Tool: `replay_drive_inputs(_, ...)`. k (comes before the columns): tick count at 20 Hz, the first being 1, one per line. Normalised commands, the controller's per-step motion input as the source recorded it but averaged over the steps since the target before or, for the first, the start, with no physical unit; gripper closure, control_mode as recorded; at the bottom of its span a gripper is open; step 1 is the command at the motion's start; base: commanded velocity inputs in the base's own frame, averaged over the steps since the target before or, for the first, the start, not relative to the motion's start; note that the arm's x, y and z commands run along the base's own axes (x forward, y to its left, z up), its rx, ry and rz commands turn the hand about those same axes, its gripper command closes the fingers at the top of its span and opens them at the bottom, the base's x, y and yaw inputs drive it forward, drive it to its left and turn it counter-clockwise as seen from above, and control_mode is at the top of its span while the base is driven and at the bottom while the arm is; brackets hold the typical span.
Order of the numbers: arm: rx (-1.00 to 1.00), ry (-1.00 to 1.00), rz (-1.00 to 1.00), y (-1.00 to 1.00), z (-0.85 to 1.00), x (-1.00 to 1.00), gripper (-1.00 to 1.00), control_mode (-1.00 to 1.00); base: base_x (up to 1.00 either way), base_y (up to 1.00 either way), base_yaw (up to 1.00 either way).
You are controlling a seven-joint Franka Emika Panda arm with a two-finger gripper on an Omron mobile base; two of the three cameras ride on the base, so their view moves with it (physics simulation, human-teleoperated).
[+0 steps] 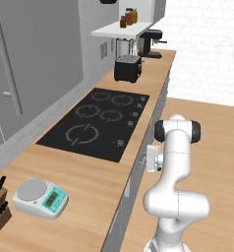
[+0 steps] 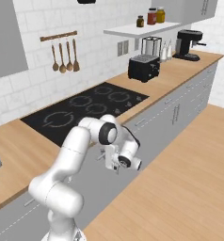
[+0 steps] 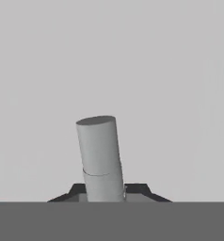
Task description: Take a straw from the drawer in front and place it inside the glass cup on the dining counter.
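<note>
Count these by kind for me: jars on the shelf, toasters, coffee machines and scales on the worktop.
Jars: 3
Toaster: 1
Coffee machine: 1
Scale: 1
Total: 6

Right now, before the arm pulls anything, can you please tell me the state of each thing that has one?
drawer: shut, its front panel flush with the others.
drawer handle: held between the finger tips.
gripper: closed on the drawer handle.
cooktop: off, no ring glowing, nothing on it.
</note>
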Motion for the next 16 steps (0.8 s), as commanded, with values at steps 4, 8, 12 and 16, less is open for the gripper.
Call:
replay_drive_inputs(4,0.04,-0.1,0.0,-0.47,0.0,-0.9,1.0,-1.0,0.0,0.0,0.0)
replay_drive_inputs(8,0.07,-0.12,0.0,-0.58,0.0,-0.99,1.0,-1.0,0.0,0.0,0.0)
replay_drive_inputs(12,0.04,-0.17,0.0,-0.63,0.0,-0.98,1.0,-1.0,0.0,0.0,0.0)
replay_drive_inputs(16,0.02,-0.14,0.0,-0.64,0.16,-0.78,1.0,-1.0,0.0,0.0,0.0)
